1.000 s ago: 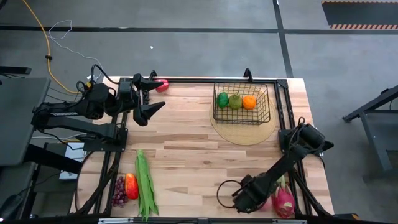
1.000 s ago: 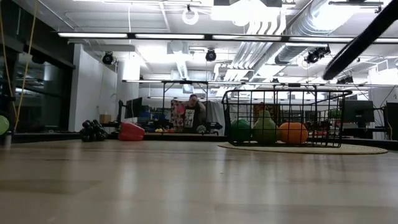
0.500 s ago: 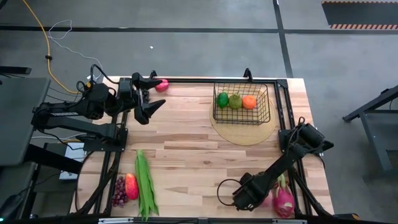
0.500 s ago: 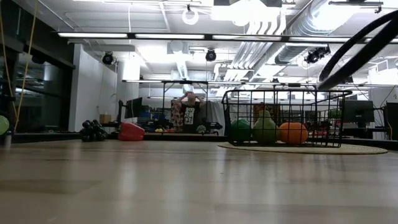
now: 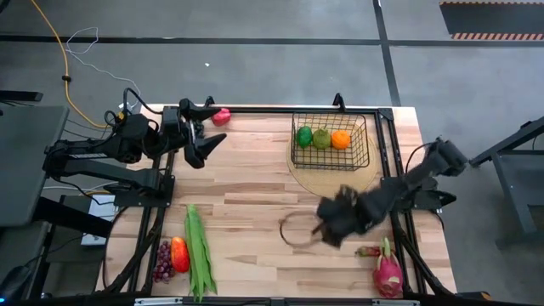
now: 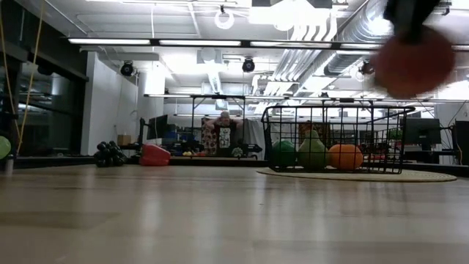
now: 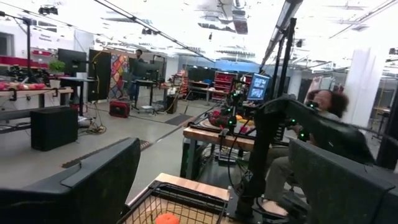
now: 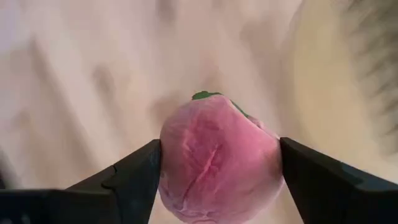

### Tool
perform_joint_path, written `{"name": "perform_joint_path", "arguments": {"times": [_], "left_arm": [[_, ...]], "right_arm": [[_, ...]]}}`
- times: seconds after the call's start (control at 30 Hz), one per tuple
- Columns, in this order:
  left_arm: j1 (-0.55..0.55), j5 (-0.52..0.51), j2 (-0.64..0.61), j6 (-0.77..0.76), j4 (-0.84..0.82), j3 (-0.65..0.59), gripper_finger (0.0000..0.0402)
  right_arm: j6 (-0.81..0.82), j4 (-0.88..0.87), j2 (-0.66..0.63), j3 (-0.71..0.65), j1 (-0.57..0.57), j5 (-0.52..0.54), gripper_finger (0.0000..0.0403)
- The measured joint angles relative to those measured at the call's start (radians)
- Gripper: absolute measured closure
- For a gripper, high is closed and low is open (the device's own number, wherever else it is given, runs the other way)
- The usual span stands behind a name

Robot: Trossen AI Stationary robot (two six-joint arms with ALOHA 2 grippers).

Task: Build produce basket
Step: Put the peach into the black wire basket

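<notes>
right gripper (image 8: 217, 165) clenched on the pink apple (image 8: 217, 163), mid-air between dragon fruit (image 5: 388, 274) and basket (image 5: 330, 141); i judge it light, smooth, round, so i grip across the widest part; left gripper (image 5: 202, 129) open, parked far-left corner

Bare table (image 5: 246, 183) centre open; basket (image 5: 330, 144) far-right, beans (image 5: 198, 251) near-left.

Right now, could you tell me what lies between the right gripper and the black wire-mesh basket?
Only bare wood and the round tan mat's edge, seen in the high view.
</notes>
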Motion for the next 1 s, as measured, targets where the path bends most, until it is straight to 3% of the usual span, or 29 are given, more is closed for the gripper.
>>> {"name": "perform_joint_path", "arguments": {"times": [0.13,0.3,0.37,0.5,0.6,0.73,0.83,1.0], "left_arm": [[0.0,0.0,-0.003,-0.035,0.01,0.0,0.0006],[-0.001,-0.059,-0.003,-0.037,0.007,0.001,0.0006],[-0.001,-0.084,-0.004,-0.055,0.007,0.001,0.0006],[0.0,-0.108,-0.004,-0.084,0.007,0.001,0.0006],[0.0,-0.111,-0.004,-0.086,0.007,0.001,0.0006],[-0.001,-0.113,-0.004,-0.086,0.007,0.001,0.0006],[-0.001,-0.113,-0.004,-0.086,0.007,0.001,0.0006],[-0.002,-0.113,-0.004,-0.086,0.007,0.001,0.0006]], "right_arm": [[-0.217,0.098,-0.087,0.0,-0.183,0.113,0.0114],[-0.49,0.434,-0.149,0.0,-0.376,0.23,0.0115],[-0.601,0.541,-0.151,0.0,-0.435,0.182,0.0115],[-0.707,0.671,-0.153,-0.05,-0.536,-0.064,0.0115],[-0.698,0.798,-0.172,-0.17,-0.598,-0.202,0.0115],[-0.601,1.146,-0.224,-0.3,-0.664,-0.346,0.0115],[-0.536,1.259,-0.245,-0.347,-0.688,-0.393,0.0115],[-0.532,1.281,-0.278,-0.333,-0.688,-0.397,0.0115]]}}
